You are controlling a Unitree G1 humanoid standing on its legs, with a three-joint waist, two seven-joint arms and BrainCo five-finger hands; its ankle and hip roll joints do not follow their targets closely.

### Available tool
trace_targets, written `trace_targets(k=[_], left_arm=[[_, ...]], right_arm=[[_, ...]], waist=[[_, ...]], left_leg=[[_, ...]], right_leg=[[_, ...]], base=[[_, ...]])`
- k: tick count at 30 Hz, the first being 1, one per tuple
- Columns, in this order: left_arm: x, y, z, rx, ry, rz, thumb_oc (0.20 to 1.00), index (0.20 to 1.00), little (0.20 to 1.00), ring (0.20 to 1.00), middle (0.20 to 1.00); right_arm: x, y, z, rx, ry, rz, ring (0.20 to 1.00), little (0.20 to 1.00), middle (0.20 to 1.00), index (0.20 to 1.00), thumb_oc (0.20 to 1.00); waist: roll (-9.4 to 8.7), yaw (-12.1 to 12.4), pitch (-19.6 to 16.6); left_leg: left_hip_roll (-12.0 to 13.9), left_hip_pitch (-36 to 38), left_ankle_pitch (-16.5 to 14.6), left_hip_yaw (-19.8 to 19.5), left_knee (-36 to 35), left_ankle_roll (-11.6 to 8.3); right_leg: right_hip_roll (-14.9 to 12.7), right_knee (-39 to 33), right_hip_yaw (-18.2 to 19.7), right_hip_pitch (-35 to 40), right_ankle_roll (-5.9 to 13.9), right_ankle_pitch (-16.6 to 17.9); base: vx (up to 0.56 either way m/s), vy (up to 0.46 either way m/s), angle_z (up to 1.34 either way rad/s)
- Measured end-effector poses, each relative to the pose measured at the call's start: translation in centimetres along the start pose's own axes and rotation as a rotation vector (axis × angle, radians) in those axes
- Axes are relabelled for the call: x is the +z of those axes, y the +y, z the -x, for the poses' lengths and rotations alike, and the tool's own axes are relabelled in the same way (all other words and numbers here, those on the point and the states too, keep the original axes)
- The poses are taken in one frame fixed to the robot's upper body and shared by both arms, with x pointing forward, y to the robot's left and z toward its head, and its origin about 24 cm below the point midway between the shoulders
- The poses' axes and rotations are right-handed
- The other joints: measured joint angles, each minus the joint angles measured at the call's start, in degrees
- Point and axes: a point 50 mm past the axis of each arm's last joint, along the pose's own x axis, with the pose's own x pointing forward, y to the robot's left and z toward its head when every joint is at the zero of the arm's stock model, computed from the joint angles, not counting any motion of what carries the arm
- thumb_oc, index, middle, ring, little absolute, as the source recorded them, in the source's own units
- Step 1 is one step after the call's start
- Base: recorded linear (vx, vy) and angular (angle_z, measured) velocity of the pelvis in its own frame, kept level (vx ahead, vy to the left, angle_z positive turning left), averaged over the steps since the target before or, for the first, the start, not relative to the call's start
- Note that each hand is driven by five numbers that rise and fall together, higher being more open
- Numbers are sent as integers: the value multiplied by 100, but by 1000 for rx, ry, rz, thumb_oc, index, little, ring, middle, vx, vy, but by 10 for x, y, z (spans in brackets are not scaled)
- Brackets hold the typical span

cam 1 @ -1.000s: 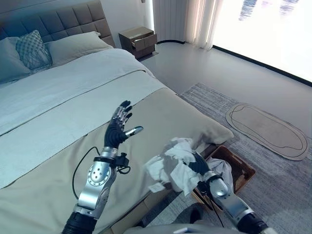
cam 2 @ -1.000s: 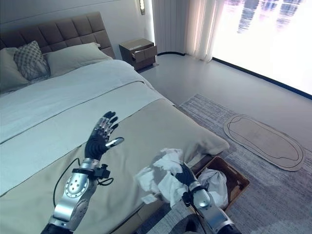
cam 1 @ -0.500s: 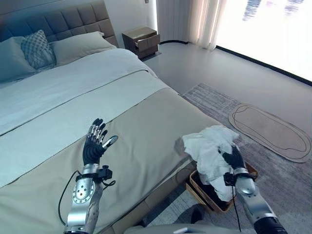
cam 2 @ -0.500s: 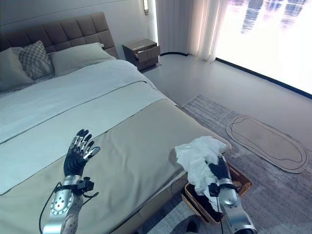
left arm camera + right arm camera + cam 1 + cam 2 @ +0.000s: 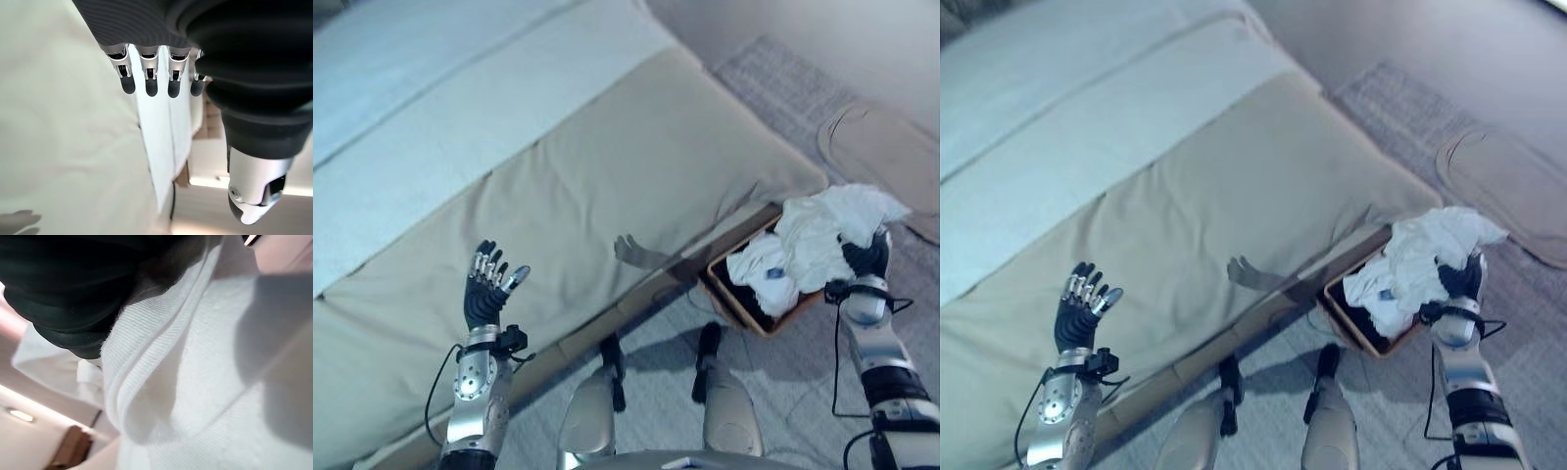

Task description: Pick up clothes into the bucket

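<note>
Our right hand (image 5: pixel 867 257) is up over the bucket (image 5: pixel 736 299), its fingers buried in a bunched white garment (image 5: pixel 837 223). In the right wrist view the ribbed white cloth (image 5: pixel 195 382) presses against the dark cover, so we take the hand to be clamped on it, though the fingertips themselves are hidden in the folds. Our left hand (image 5: pixel 486 289) is raised above the near edge of the bed (image 5: pixel 636 166), fingers straight and spread, holding nothing.

We judge the task well along. The bucket sits on the floor just beside the bed's foot corner, and another white piece (image 5: pixel 762 274) already lies inside it, heaped toward the bed side. The garment in our hand hangs above the bucket's far end and partly over its rim, touching or nearly touching the heap below; we cannot tell which. What remains, as we read it, is to let go so it drops in. We see no other clothing on the bed cover.

The held garment has no clear long axis: it is a crumpled mass, somewhat wider than tall, with one loose flap pointing away from the bed toward the oval mat (image 5: pixel 881 147) on the floor.
</note>
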Motion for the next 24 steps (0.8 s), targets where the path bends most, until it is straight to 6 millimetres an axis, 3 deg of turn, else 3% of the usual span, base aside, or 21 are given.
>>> trace_targets(k=[3, 5, 8, 11, 14, 19, 24], left_arm=[[8, -1, -4, 14, -41, 22, 1000, 1000, 1000, 1000, 1000], [22, -1, -6, 26, -114, 68, 1000, 1000, 1000, 1000, 1000], [31, -5, -9, 28, -153, 128, 1000, 1000, 1000, 1000, 1000], [43, -7, -10, 30, -213, 185, 1000, 1000, 1000, 1000, 1000], [48, -10, -13, 27, -233, 236, 1000, 1000, 1000, 1000, 1000], [68, -16, -11, -2, -325, 303, 1000, 1000, 1000, 1000, 1000], [73, -17, -10, 1, -352, 347, 1000, 1000, 1000, 1000, 1000]], right_arm=[[9, -7, -12, -68, -3, -34, 200, 200, 200, 200, 200], [28, -24, -30, -133, -49, -42, 200, 200, 200, 200, 200], [44, -39, -46, -215, -60, -69, 200, 200, 200, 200, 200], [54, -50, -55, -262, -75, -79, 200, 200, 200, 200, 200], [56, -53, -62, -299, -35, -116, 200, 200, 200, 200, 200], [74, -83, -77, -390, -48, -125, 200, 200, 200, 200, 200], [72, -74, -81, -378, -12, -127, 200, 200, 200, 200, 200]], waist=[[-9, 68, 226], [-13, 70, 249], [-9, 70, 416], [0, 81, 422], [5, 82, 421], [41, 224, 432], [52, 298, 428]], left_leg=[[-13, -371, -74, -5, 308, 41], [0, -1132, -307, -6, 1011, 146], [17, -1694, -536, -17, 1625, 200], [67, -2207, -779, -10, 2092, 192], [58, -2514, -828, -20, 2358, 215], [67, -3367, -960, 7, 3007, 265], [81, -3902, -1234, -12, 3589, 300]], right_leg=[[-86, 380, 98, -424, -30, -115], [-191, 1002, 229, -1190, -37, -336], [-281, 1580, 351, -1755, -124, -504], [-304, 1950, 475, -2273, -47, -655], [-341, 2196, 558, -2581, -79, -686], [-379, 2705, 763, -3456, -146, -720], [-467, 3321, 895, -4033, -170, -981]], base=[[-123, -2, 0], [-130, 9, 0], [-90, 18, 0], [24, -2, -6], [-68, 21, -1], [-36, 13, -5], [-1, 0, 3]])
